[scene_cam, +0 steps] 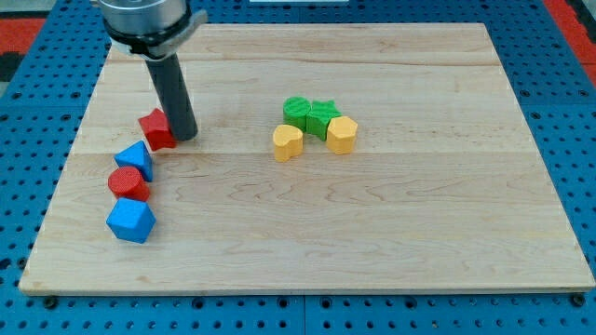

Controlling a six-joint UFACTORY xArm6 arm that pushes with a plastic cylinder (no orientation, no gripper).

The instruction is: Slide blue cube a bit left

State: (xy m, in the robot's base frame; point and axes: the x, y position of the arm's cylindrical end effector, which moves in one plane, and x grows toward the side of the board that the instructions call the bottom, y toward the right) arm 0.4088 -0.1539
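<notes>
My tip [184, 136] touches a red block [156, 128] near the worktop [391, 233] left edge; the gripperless tool holds nothing. The blue cube [129, 221] sits bottom-left, bare wood leftward.

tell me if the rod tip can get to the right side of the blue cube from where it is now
Probably yes. My tip sits beside the upper red block, above the blue cube. The bare board on the cube's right leaves the way open; the lower red block touches only its top.
</notes>
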